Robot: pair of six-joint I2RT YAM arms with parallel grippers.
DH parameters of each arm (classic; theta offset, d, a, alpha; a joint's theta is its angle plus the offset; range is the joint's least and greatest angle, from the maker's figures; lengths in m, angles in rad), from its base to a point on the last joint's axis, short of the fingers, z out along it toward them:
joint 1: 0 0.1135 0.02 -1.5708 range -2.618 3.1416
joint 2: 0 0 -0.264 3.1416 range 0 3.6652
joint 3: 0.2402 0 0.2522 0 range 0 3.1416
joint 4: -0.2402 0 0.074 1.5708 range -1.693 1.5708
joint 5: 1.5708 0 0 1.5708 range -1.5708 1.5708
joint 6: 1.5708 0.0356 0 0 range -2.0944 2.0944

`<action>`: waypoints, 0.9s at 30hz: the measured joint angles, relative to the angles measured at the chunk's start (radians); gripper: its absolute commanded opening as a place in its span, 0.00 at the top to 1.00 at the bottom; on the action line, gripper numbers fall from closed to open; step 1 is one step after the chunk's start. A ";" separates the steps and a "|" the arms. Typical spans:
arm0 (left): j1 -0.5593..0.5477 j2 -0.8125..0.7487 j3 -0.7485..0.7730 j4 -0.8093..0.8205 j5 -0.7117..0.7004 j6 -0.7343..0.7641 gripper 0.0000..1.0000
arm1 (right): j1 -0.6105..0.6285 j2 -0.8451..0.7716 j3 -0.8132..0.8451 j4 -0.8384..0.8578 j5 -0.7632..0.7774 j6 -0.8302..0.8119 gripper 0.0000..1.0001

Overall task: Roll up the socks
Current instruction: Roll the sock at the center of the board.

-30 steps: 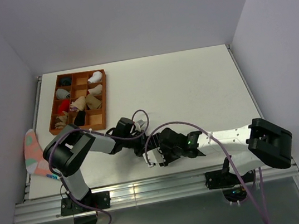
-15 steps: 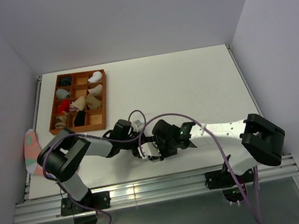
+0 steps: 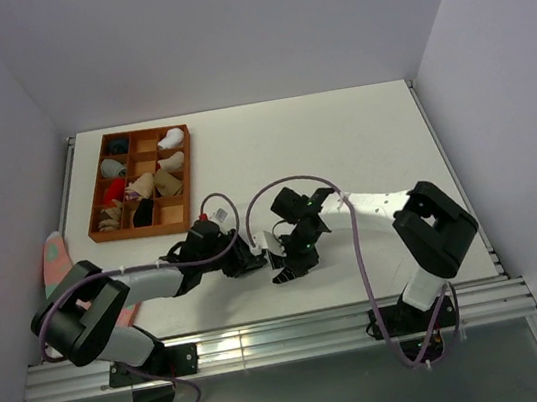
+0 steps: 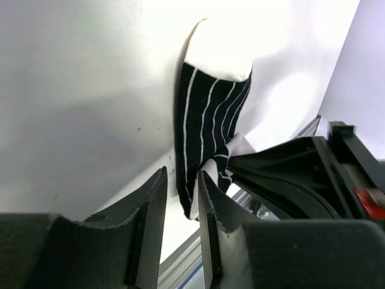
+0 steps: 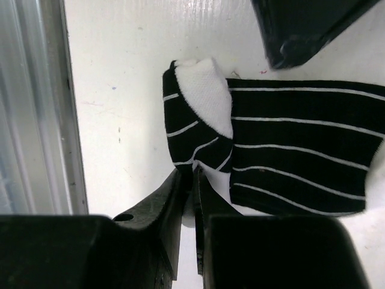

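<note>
One striped sock [image 5: 289, 150] lies flat on the table [image 3: 342, 150], near the front edge at the middle, between the two claws. The right claw [image 5: 192, 180] is clamped on the sock's folded end (where a white patch is turned over the black). The left claw [image 4: 182, 180] has its jaws apart, with nothing between them. At the far left sits one wooden tray [image 3: 187, 173] of twelve compartments, several holding bundled socks. One pink sock [image 3: 54, 255] lies at the table's left edge.
</note>
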 measured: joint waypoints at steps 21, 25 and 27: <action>-0.229 -0.426 -0.223 0.066 -0.547 0.155 0.70 | -0.286 0.489 0.415 -0.535 -0.366 -0.161 0.85; -0.288 -0.385 -0.183 0.109 -0.602 0.270 0.66 | -0.319 0.559 0.459 -0.622 -0.417 -0.214 0.84; -0.306 -0.340 -0.148 0.148 -0.607 0.326 0.63 | -0.334 0.585 0.475 -0.646 -0.437 -0.232 0.84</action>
